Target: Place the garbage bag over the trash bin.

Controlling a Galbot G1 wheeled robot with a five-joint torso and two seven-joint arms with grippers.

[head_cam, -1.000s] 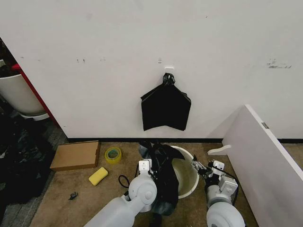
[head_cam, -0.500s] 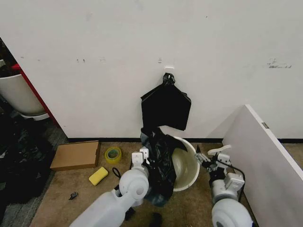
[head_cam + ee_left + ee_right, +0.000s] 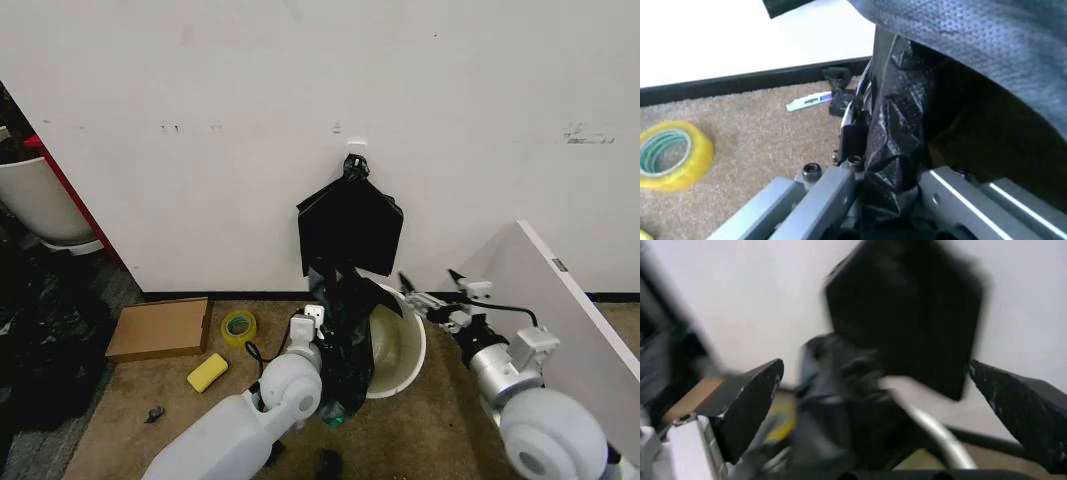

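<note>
Bin (image 3: 400,345) on the carpet by the wall's foot, tilted, mouth turned toward the robot's right. Bag (image 3: 348,340) hangs over the bin's left rim as a bunched dark column, one fold up near the bundle (image 3: 350,225) pinned to the wall, the rest trailing down outside the bin to the carpet.

Left gripper (image 3: 318,322) just left of the bin, clamped on the bag: the left wrist view shows crinkled black film pinched between its fingers (image 3: 840,185), bag (image 3: 900,125) running straight up from the grip.

Right gripper (image 3: 425,293) lifted beside the bin's right rim, fingers spread wide, holding nothing. Right wrist view: both fingertips (image 3: 747,405) far apart, bag (image 3: 840,405) and a curve of bin rim (image 3: 933,435) lying between and beyond them.

Key relation: the bag sits across the bin's mouth from the right gripper, long axis roughly vertical. Judgement: the free edge must be drawn rightward over the open mouth; the right arm is the free one and nearest that rim.

Hard to read: where the bag's opening lies in the bunch; whether any film is already inside the bin; bin base hidden behind bag and left arm. Right wrist view is motion-smeared.

Tape (image 3: 239,327), sponge (image 3: 207,372), cardboard (image 3: 160,328) lie well left, clear of the work.
</note>
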